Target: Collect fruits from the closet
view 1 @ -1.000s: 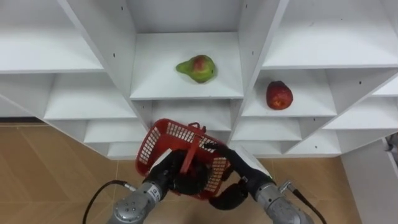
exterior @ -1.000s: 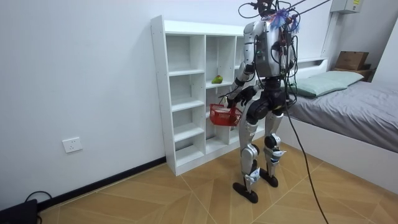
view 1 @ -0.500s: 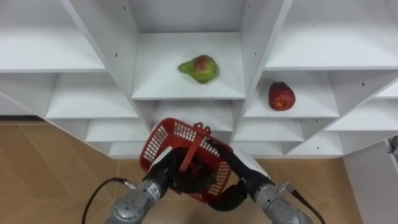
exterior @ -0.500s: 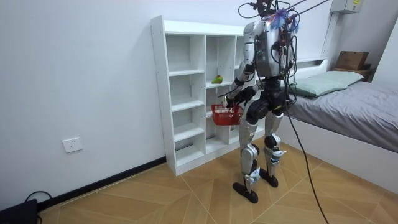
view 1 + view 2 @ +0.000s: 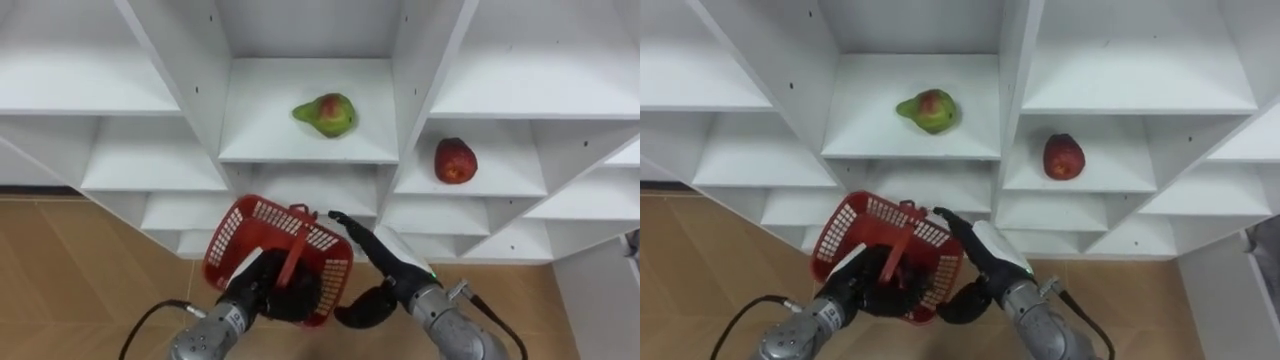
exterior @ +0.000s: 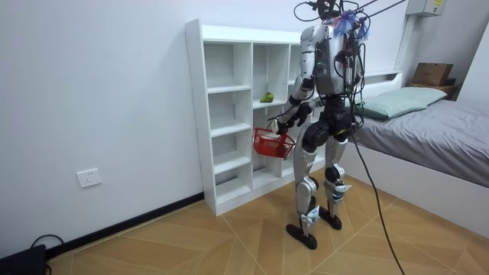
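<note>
White closet point(image 5: 172, 62): green-red pear point(image 5: 327, 113), red apple point(image 5: 455, 160); left hand point(image 5: 262, 293) clasps basket point(image 5: 236, 226), right hand point(image 5: 388, 262) spread.

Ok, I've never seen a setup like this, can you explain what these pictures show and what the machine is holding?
This is a humanoid robot that walks on two legs. Two pictures come from a stereo camera on its head, looking down at its own arms. The third is from a camera standing in the room and shows the whole robot facing a white shelf unit, with a bed nearby. On the shelves lie a green-red pear in the middle compartment and a red apple in the compartment to its right, slightly lower. Its left hand is curled round the handle of a red basket. Its right hand is beside the basket, fingers straight, holding nothing.
</note>
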Motion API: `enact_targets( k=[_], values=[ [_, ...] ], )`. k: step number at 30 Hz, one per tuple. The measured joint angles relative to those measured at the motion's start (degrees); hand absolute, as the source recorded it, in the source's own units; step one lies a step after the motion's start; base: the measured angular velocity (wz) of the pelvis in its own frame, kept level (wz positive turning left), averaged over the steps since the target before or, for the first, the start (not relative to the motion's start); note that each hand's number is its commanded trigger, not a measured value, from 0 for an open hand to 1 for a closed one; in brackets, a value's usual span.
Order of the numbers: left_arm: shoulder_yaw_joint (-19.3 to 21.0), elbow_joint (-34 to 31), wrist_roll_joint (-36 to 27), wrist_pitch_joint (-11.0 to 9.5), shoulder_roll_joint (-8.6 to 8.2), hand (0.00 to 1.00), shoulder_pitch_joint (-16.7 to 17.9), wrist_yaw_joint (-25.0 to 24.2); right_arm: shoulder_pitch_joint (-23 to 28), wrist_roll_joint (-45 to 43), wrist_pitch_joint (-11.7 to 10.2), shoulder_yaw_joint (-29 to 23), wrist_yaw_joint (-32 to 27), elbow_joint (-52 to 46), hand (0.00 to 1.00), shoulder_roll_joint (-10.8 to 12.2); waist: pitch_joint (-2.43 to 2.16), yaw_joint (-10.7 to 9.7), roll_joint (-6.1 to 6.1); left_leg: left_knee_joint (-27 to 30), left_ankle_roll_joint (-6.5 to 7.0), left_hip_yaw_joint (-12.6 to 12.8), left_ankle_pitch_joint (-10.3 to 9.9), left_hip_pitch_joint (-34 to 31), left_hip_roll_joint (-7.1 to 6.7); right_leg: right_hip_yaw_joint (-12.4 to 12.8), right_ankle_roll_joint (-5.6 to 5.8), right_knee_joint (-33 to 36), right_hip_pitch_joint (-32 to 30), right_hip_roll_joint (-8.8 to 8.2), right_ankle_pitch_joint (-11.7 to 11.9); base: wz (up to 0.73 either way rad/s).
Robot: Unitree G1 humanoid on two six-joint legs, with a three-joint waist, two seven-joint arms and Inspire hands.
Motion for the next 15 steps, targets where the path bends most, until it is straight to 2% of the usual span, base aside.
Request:
enact_targets(
  k=[2,5,11,15],
  values=[
    [0.7,0.0,0.2,0.0,0.75,1.00,0.2,0.0,0.1,-0.3,0.0,0.0,-0.1,-2.3,0.00,-0.7,0.08,0.0,-0.64,0.1,0.00,0.0,0.0,0.3,0.00,0.0,0.00,0.0,0.3,-0.01,0.0,0.00],
    [3.2,0.2,0.2,0.0,0.83,1.00,0.7,0.6,0.1,-0.5,0.0,-1.2,-0.2,-5.6,0.00,-0.9,0.07,0.0,-1.17,0.1,0.00,0.0,0.0,0.5,-0.01,0.1,0.01,0.0,0.5,0.00,0.0,0.00],
    [3.8,1.7,0.2,0.0,0.84,1.00,2.5,1.0,0.1,0.1,0.0,-2.0,-0.2,-11.9,0.00,-1.3,0.05,0.1,-1.27,-0.4,-0.01,0.1,0.0,2.3,-0.02,0.1,0.08,-0.2,2.2,0.03,-0.1,0.00],
    [4.0,1.9,0.2,0.0,0.84,1.00,3.4,1.2,0.0,0.2,-0.5,-2.4,0.3,-14.5,0.00,-1.4,-0.15,0.1,-1.61,-0.3,-0.01,0.1,0.0,2.4,-0.02,0.0,0.08,-0.1,2.4,0.01,-0.1,0.00]
  ],
)
